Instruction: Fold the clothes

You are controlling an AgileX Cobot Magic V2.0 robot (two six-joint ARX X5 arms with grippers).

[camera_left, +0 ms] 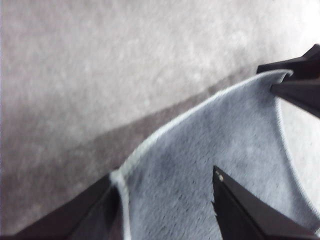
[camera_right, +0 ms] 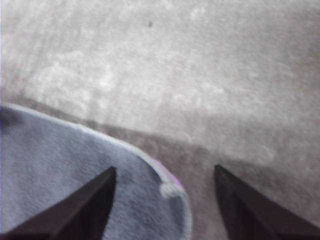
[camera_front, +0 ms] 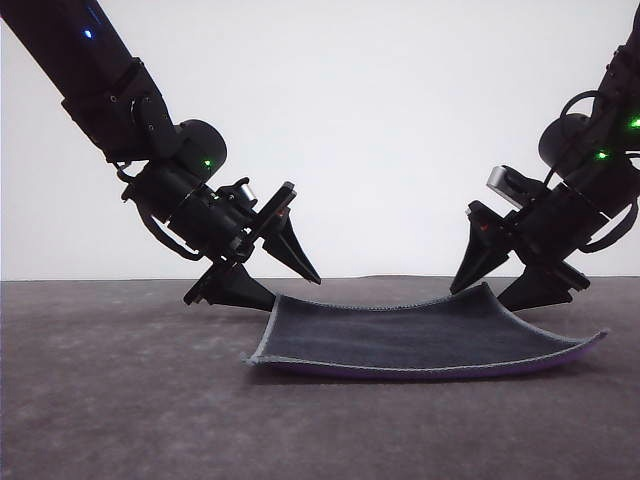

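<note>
Two arms are leaning in over one grey table (camera_front: 110,400), w/ open room all round the work: bare surface in front, to both sides, and a plain white backdrop behind. Nothing else is crowding the area.

Cloth (camera_front: 400,335) is lying charcoal side up between the grippers, long axis running across from one gripper to the other, purple underside peeking along the near edge. Both far corners are curling upward off the table; near edge is mostly resting flat, w/ the near right corner lifting a bit.

Left gripper (camera_front: 270,275) is sitting at the far-left corner, jaws spread, lower finger at or under the edge, upper finger above the fabric; left wrist view is showing the stitched corner between them. Not clamped yet, by the look of it.

Right gripper (camera_front: 515,280) is doing the same at the far-right corner, jaws spread, the corner lying about midway between the fingers in its wrist view.

Each arm is nearest its own corner, so closing comes first, then probably carrying the far edge toward the near edge, where room is free.
</note>
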